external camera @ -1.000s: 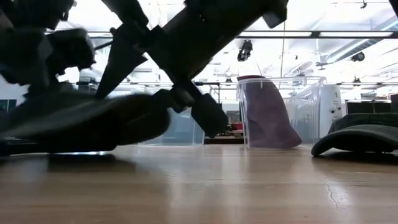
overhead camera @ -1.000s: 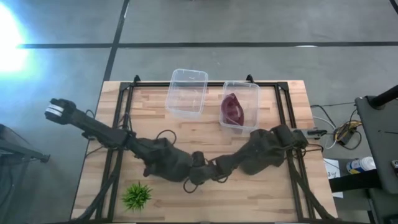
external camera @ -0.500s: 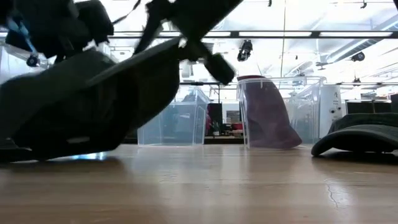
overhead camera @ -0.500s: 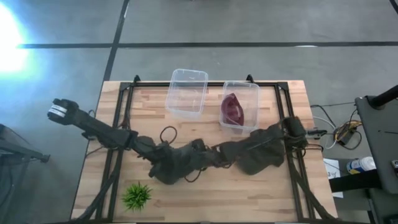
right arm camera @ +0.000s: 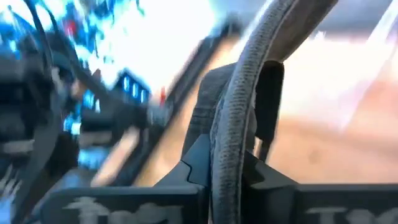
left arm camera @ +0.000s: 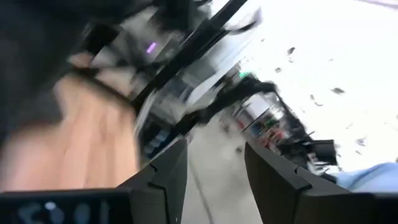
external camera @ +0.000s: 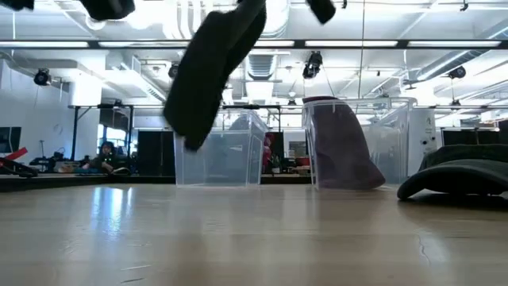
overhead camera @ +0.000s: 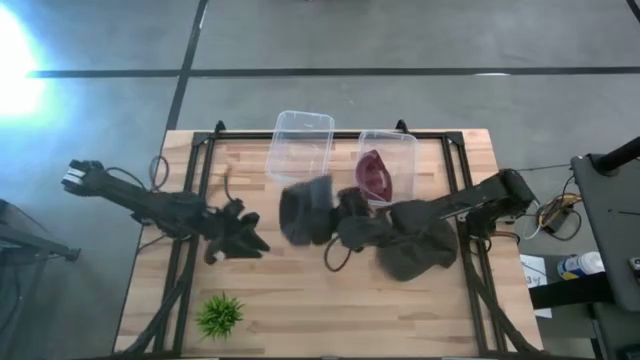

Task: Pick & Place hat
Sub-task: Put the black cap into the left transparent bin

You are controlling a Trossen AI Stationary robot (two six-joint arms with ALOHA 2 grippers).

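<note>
A dark hat [overhead camera: 303, 210] hangs in the air near the middle of the table, with my right gripper [overhead camera: 342, 214] shut on it. In the low view this hat [external camera: 211, 71] is well above the tabletop. A second dark hat [overhead camera: 415, 250] lies on the table's right side, under my right arm. A maroon hat [overhead camera: 375, 175] sits inside the right clear bin [overhead camera: 405, 145]. My left gripper [overhead camera: 248, 238] stands open at the table's left, and nothing shows between its fingers [left arm camera: 168, 180]. My right gripper pinches the hat's brim edge [right arm camera: 235, 118] between its two fingers [right arm camera: 196, 165]. The arm reaches in from the table's right. The hat hangs below the fingers, tilted, clear of the table [external camera: 238, 230].
An empty clear bin [overhead camera: 300, 150] stands at the far middle, just beyond the lifted hat. A small green plant [overhead camera: 220, 314] sits at the near left. Black frame rails [overhead camera: 190, 200] run along both sides of the tabletop.
The dark hat has risen from the near middle of the table, first tipped up, now hanging clear, and has gone toward the far edge with my right gripper. My left arm has drawn back toward the table's left edge.
</note>
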